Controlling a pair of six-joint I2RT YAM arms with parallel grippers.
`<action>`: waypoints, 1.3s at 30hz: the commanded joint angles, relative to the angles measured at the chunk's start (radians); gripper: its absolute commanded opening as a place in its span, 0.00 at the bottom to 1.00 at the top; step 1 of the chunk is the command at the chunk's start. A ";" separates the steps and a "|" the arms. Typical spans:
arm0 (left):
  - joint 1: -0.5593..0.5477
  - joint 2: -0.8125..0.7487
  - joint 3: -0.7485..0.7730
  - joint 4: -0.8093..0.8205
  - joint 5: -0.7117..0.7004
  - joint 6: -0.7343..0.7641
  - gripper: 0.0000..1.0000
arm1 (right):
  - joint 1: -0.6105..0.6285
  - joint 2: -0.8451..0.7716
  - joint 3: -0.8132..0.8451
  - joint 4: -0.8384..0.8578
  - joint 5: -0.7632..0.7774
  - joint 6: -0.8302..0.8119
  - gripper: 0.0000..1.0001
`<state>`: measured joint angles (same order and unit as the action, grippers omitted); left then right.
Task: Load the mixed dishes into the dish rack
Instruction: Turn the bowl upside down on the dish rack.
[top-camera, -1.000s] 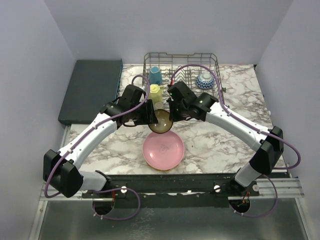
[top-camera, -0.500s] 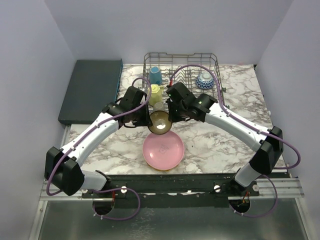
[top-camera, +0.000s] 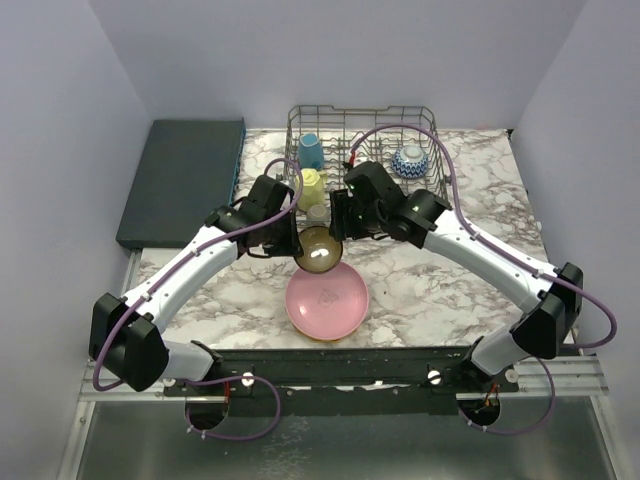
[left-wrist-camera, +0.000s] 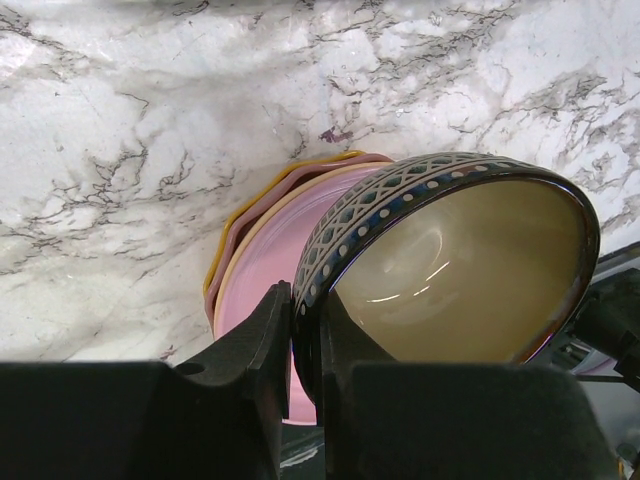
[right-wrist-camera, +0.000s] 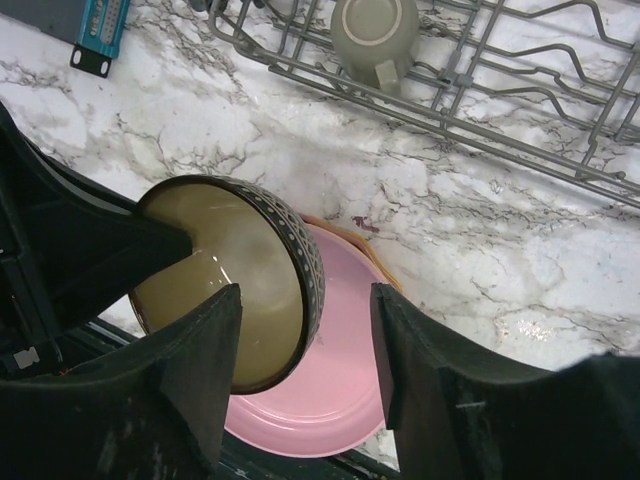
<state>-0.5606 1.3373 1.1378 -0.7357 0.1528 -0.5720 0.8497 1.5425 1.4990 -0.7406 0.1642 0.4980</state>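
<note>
A small brown bowl (top-camera: 319, 247) with a patterned outer band hangs tilted over the pink plate (top-camera: 327, 300). My left gripper (top-camera: 301, 240) is shut on the bowl's rim (left-wrist-camera: 330, 262), one finger inside and one outside. In the left wrist view the left gripper (left-wrist-camera: 307, 300) pinches that rim just above the pink plate (left-wrist-camera: 262, 270). My right gripper (top-camera: 338, 228) stands open, and in its wrist view the right gripper (right-wrist-camera: 305, 320) has the bowl (right-wrist-camera: 235, 280) near one finger without gripping it. The dish rack (top-camera: 362, 108) stands at the back.
The rack holds a blue mug (top-camera: 311, 150), a yellow mug (top-camera: 312, 185), a grey-green mug (right-wrist-camera: 375, 30) and a blue-white bowl (top-camera: 410, 160). More plates lie stacked under the pink one, showing an orange rim (left-wrist-camera: 225, 255). A dark teal slab (top-camera: 182, 180) lies at the back left.
My left gripper closed on the bowl's rim. My right gripper then opened and let go of the bowl, rising slightly.
</note>
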 joint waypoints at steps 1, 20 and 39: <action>-0.005 -0.036 0.004 0.049 0.043 0.003 0.00 | 0.005 -0.052 -0.033 0.026 0.021 0.008 0.61; 0.123 -0.093 -0.044 0.170 0.323 -0.019 0.00 | -0.207 -0.266 -0.206 0.182 -0.386 0.086 0.80; 0.233 -0.141 -0.132 0.402 0.613 -0.168 0.00 | -0.301 -0.346 -0.433 0.546 -0.795 0.264 1.00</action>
<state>-0.3382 1.2434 1.0172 -0.4606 0.6476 -0.6804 0.5529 1.2152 1.0981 -0.3164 -0.5301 0.7017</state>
